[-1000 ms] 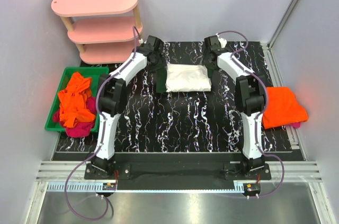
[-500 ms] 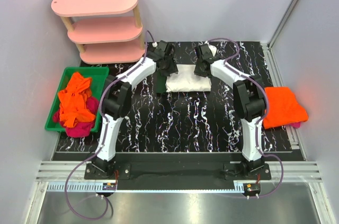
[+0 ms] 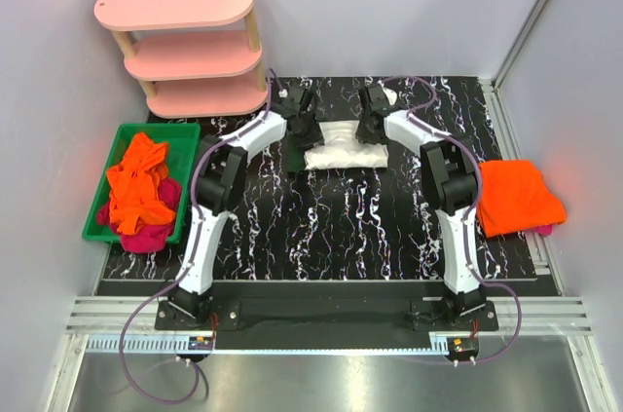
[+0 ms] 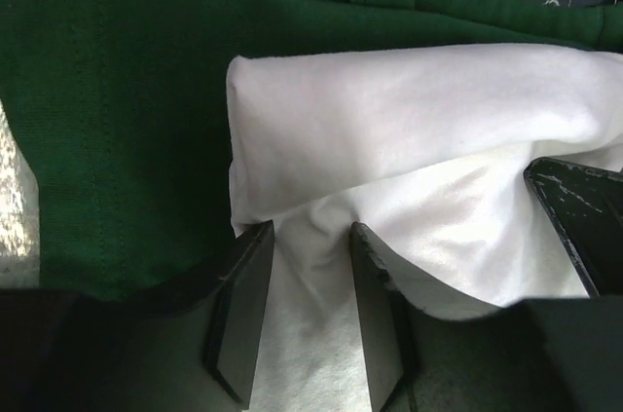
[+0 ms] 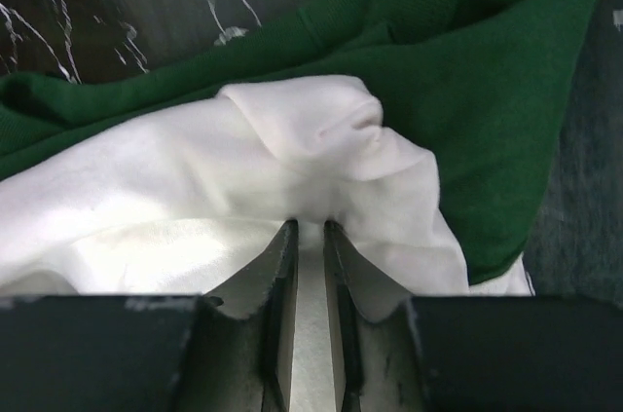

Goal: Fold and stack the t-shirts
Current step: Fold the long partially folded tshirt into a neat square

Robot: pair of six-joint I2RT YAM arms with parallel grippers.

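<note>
Roughly midway: one white t-shirt (image 3: 343, 144) is lying part-folded at the bench's (image 3: 321, 227) far centre. The left hand (image 4: 310, 229) is straddling its white cloth, part-spread; the right hand (image 5: 310, 225) is pinching it. One folded orange t-shirt (image 3: 521, 196) is sitting right, magenta peeking beneath. One green bin (image 3: 129, 131) left is holding an unfolded orange-and-magenta pile (image 3: 136, 193), count unclear.

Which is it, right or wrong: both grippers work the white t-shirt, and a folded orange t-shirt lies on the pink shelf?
Wrong in one respect: the folded orange t-shirt lies at the right edge of the table, not on the shelf; the top external view shows it.
</note>
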